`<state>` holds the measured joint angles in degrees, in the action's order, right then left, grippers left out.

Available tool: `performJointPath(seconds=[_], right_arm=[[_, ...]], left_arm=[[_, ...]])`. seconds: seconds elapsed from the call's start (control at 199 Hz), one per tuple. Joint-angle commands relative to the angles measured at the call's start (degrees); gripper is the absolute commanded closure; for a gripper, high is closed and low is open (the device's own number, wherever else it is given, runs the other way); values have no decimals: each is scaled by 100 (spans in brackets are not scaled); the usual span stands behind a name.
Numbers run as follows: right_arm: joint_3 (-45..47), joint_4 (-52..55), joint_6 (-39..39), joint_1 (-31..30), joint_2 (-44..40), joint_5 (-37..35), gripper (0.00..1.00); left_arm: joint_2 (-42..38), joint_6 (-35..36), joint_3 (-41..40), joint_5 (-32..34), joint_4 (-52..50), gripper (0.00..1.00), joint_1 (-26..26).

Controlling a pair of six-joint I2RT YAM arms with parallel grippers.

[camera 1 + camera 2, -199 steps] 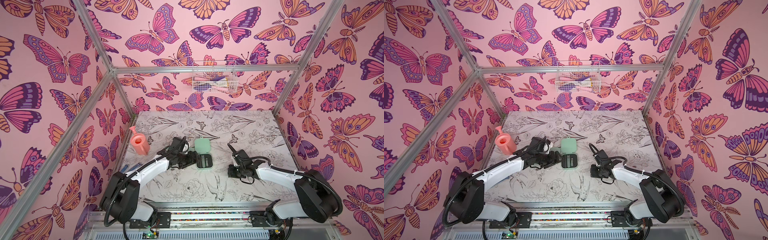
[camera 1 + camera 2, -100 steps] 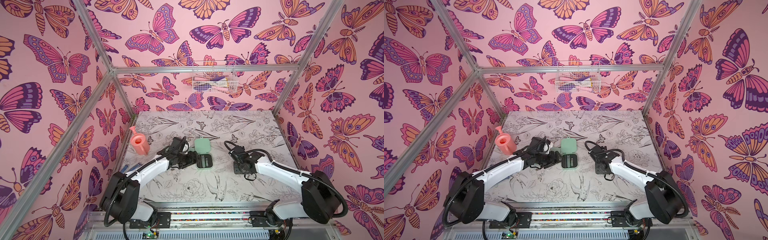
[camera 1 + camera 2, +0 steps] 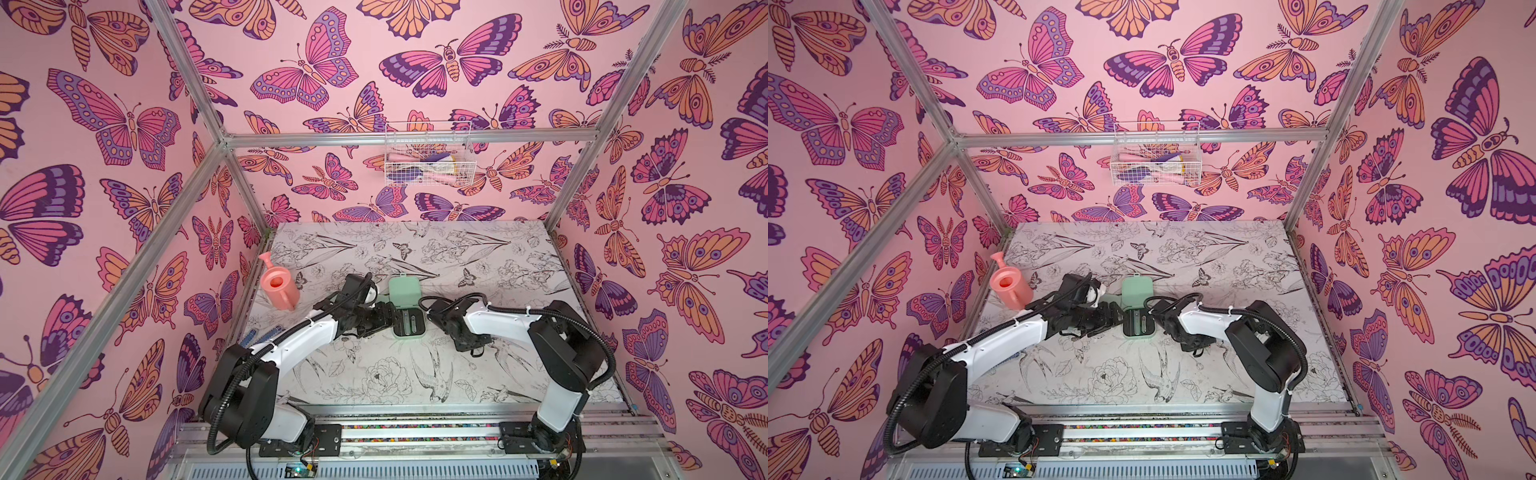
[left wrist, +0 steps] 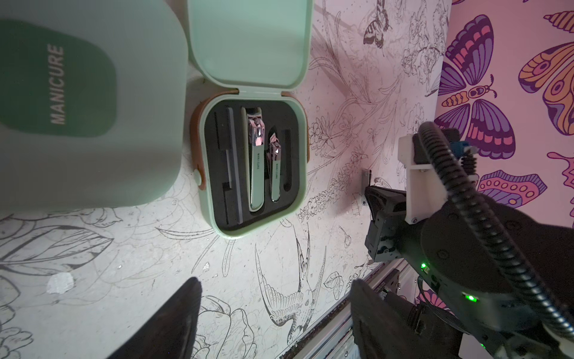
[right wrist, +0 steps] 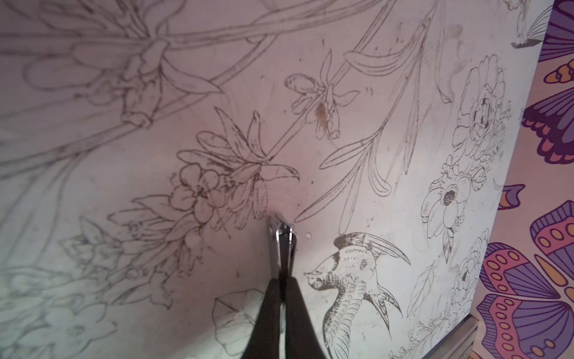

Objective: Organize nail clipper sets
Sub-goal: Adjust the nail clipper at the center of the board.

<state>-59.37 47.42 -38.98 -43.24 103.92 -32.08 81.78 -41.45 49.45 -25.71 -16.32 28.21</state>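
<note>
An open mint-green case [image 3: 409, 319] of a nail clipper set lies mid-table, its lid [image 3: 403, 291] folded back. The left wrist view shows its black inside [image 4: 217, 174] holding two clippers [image 4: 256, 161] and a grey file [image 4: 236, 164], with one slot bare. A closed case [image 4: 77, 102] marked MANICURE lies beside it, mostly hidden under the left arm in both top views. My left gripper [image 3: 386, 319] [image 4: 276, 298] stands open and empty at the open case's left side. My right gripper [image 3: 431, 312] [image 5: 282, 284], just right of the case, is shut on a slim metal tool [image 5: 282, 245].
A pink watering can [image 3: 279, 289] stands at the table's left side. A white wire basket [image 3: 428, 160] with items hangs on the back wall. Walls close the table on three sides. A metal rail [image 3: 415, 432] runs along the front.
My right arm has shifted a little closer to the open case's right side, shut on the tool throughout. The left arm has stayed put.
</note>
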Motion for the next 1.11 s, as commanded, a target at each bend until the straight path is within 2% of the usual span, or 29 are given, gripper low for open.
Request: performJointPath(seconds=[0.0, 0.231, 0.482, 0.759, 0.849, 1.1], right_arm=[[-92, -159, -39, -95, 263, 128, 92], [-99, -321, -192, -294, 481, 328, 89], [-245, -166, -405, -544, 535, 235, 86], [-294, 22, -346, -506, -218, 113, 66], [-172, -189, -189, -374, -595, 469, 57], [1108, -1724, -19, 580, -1684, 2504, 56]], left_arm=[[-113, -16, -84, 24, -20, 23, 36], [-136, -13, -85, 18, -20, 23, 36], [-144, -30, -84, 17, -21, 23, 36], [-120, -25, -41, -1, -21, 23, 36], [-88, -21, -15, -11, -14, 23, 45], [-59, -43, 12, -5, -21, 23, 45]])
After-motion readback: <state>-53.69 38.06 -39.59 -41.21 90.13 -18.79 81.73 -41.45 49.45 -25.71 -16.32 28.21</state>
